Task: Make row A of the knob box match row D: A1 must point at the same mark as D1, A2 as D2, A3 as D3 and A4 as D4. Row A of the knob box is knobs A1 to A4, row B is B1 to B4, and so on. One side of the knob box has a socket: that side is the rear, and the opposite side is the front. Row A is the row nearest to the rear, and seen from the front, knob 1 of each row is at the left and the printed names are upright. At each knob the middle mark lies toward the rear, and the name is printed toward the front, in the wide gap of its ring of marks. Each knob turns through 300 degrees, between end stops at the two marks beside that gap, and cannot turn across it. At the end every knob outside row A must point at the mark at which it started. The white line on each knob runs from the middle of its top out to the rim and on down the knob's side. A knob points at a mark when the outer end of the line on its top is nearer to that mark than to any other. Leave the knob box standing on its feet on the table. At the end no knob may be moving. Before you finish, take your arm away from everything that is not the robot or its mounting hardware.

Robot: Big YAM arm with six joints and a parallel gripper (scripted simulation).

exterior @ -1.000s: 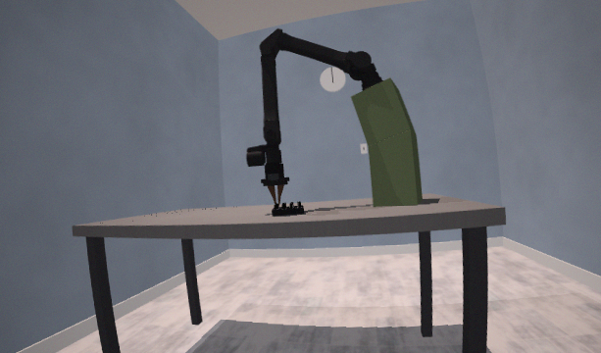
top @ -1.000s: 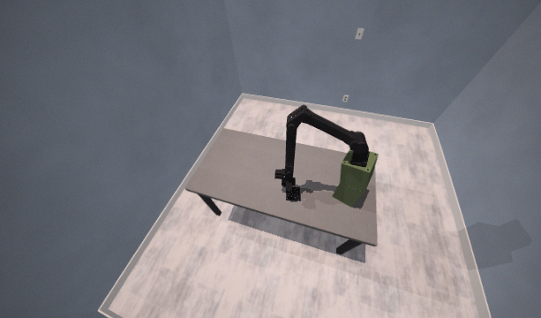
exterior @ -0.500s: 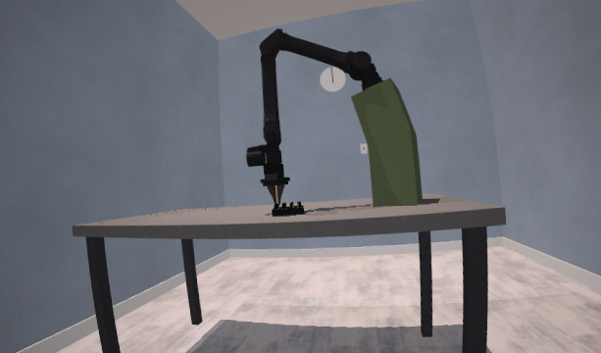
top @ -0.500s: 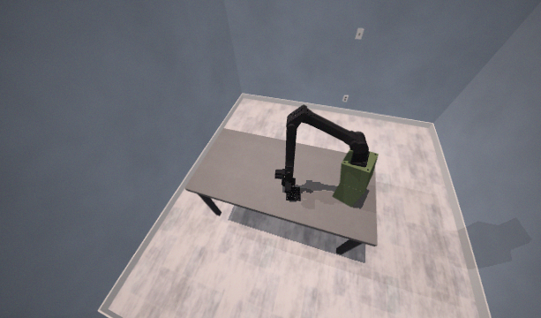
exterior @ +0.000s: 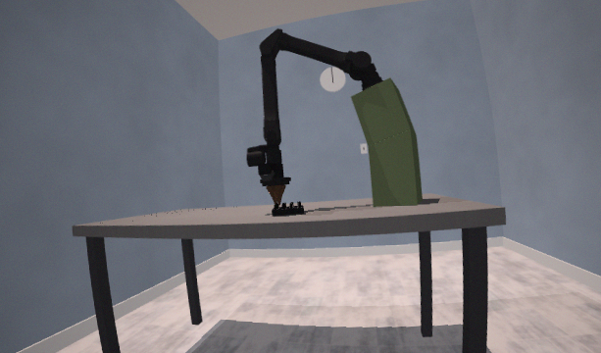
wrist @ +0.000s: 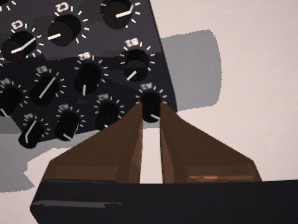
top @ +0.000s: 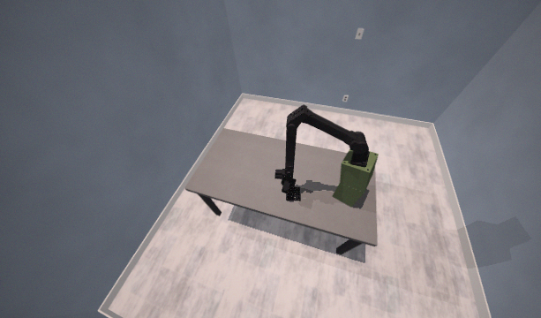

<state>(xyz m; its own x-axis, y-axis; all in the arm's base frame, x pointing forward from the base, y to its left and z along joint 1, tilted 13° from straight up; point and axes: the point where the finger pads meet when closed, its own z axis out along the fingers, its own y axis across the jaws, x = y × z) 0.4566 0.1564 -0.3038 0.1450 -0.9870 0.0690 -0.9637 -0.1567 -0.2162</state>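
Here | grey table (top: 248, 159) (blue walls) | pincer (wrist: 150, 115) clamped on corner knob (wrist: 150, 100) of knob box (wrist: 100, 63)

My arm (exterior: 271, 103) goes up from the shoulder on the green base (exterior: 393, 147), runs out sideways to a high elbow, then the forearm drops pretty much straight down. Wrist is right at the bottom of that drop with a motor block sticking out one side. Jaws point straight down, brown fingers tapering to a tip and nearly together, just a thin slit between them. They're pinched onto a corner knob (wrist: 150, 102), one finger on each side of it. From the wrist view the fingers come up out of my black body at the bottom and meet at that knob.
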